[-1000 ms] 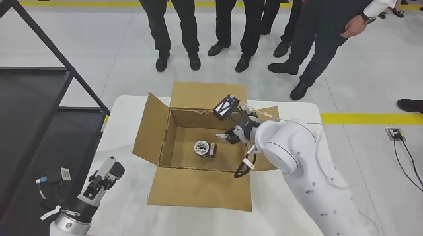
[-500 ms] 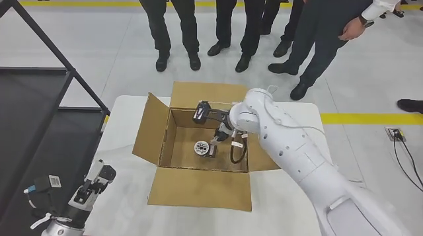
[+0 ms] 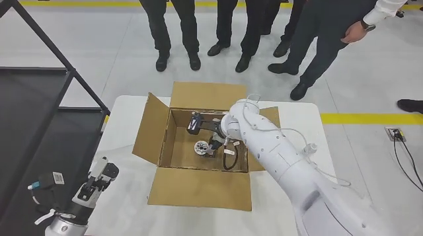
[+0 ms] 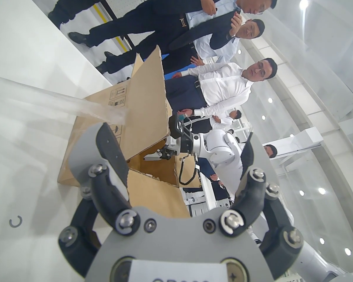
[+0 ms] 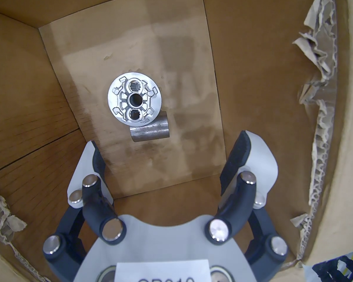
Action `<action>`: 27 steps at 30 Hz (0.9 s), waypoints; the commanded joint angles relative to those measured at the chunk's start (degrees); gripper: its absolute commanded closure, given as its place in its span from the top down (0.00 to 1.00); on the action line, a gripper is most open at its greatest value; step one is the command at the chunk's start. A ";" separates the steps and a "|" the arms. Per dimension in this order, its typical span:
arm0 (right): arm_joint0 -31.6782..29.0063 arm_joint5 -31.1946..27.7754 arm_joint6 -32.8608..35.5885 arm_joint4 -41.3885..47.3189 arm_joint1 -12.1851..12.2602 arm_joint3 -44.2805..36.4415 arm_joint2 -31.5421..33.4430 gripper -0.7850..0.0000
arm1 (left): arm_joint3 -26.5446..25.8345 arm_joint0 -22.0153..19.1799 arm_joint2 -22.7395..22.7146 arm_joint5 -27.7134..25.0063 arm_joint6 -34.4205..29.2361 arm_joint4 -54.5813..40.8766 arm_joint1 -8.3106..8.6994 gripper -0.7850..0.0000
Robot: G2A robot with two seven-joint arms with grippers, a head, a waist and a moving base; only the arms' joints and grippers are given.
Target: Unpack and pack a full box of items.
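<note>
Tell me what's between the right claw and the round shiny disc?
In the right wrist view, a small grey cylinder lies beside the disc, toward the open right gripper; otherwise bare box floor.

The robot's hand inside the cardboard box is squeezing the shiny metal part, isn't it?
Not quite. The right gripper is inside the cardboard box, but it is open, not squeezing anything. The shiny metal part lies on the box floor, apart from both fingers. The right wrist view shows this.
</note>
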 commanded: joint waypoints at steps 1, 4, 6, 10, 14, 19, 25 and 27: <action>-0.02 -0.01 0.02 0.02 0.06 -0.11 0.04 1.00 | 0.00 0.01 -0.01 -0.01 0.00 -0.01 0.00 1.00; -0.02 -0.01 0.02 0.02 0.06 -0.11 0.04 1.00 | 0.00 0.01 -0.01 -0.01 0.00 -0.01 0.00 1.00; -0.02 -0.01 0.02 0.02 0.06 -0.11 0.04 1.00 | 0.00 0.01 -0.01 -0.01 0.00 -0.01 0.00 1.00; -0.02 -0.01 0.02 0.02 0.06 -0.11 0.04 1.00 | 0.00 0.01 -0.01 -0.01 0.00 -0.01 0.00 1.00; -1.40 1.14 -1.44 -1.11 0.10 -0.85 -0.28 1.00 | 0.00 0.01 -0.01 -0.01 0.00 -0.01 0.00 1.00; -2.00 -1.42 -3.58 -3.70 -0.22 -0.31 -1.32 1.00 | -0.13 0.24 0.13 0.16 0.38 0.19 -0.04 1.00; -2.19 -2.01 -7.53 -6.80 -1.33 1.33 -2.69 1.00 | -0.48 0.95 -0.13 -0.33 0.61 0.12 -0.09 1.00; -2.31 -2.02 -8.85 -7.75 -1.73 2.15 -3.11 1.00 | -0.76 1.17 -0.10 -0.45 0.67 0.09 -0.11 1.00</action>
